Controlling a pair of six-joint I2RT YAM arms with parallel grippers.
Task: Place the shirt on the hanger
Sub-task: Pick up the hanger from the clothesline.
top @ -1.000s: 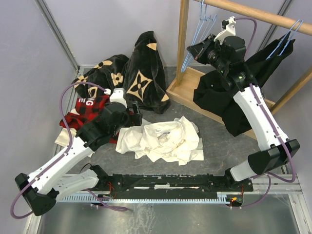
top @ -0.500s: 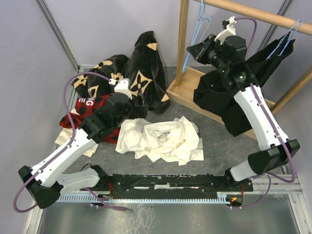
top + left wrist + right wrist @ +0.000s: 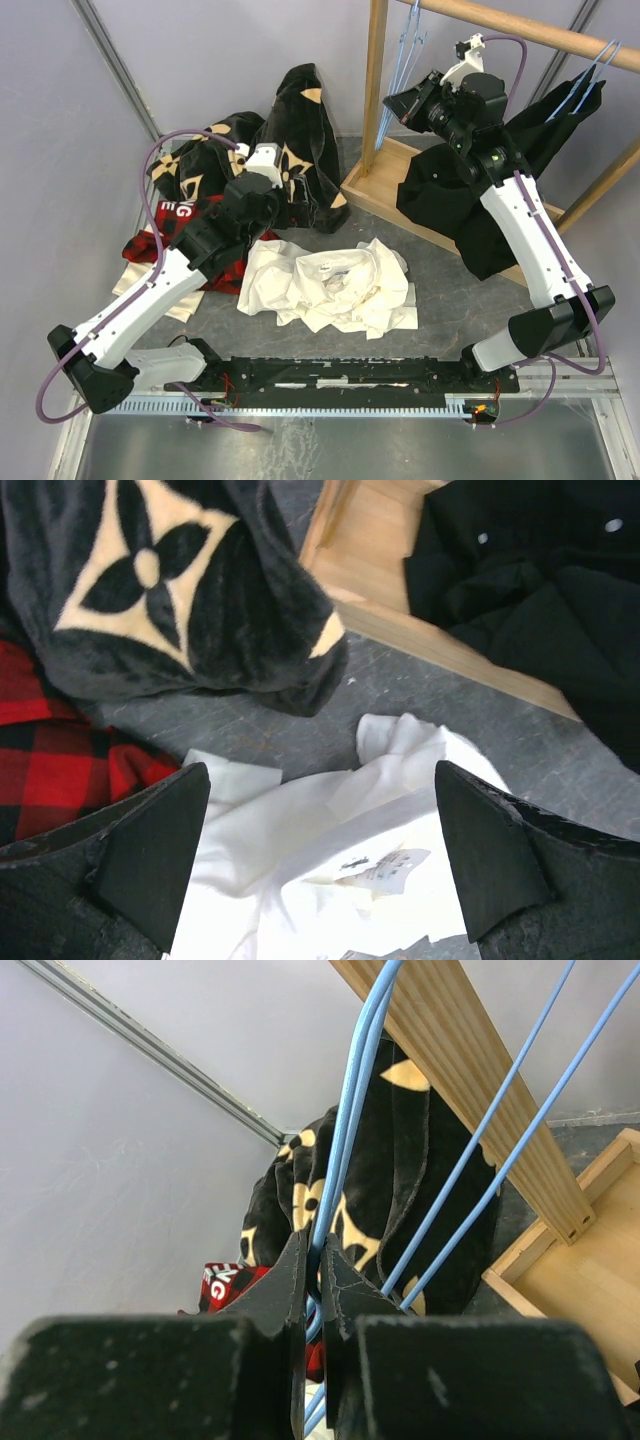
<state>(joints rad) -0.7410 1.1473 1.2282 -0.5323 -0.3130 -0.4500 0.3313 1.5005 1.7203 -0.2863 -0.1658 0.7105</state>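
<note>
Left fingers (image 3: 150, 865) lifted; shirt (image 3: 320, 830) lies beneath, between them (spread wide).

Lilac walls (image 3: 250, 40), grey floor (image 3: 432, 268) (speckled), wooden rack (image 3: 376, 90).

Plain white shirt (image 3: 330, 285), light-blue hanger (image 3: 352, 1100), red-and-black plaid shirt (image 3: 50, 750), black garment (image 3: 150, 570) with tan flower marks.

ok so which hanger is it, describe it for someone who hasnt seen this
Find the wooden rack at the back right. By its upright post hangs the hanger, thin light-blue wire. It is bare and pinched in the right gripper, unlike the other blue hanger carrying a black garment.
</note>
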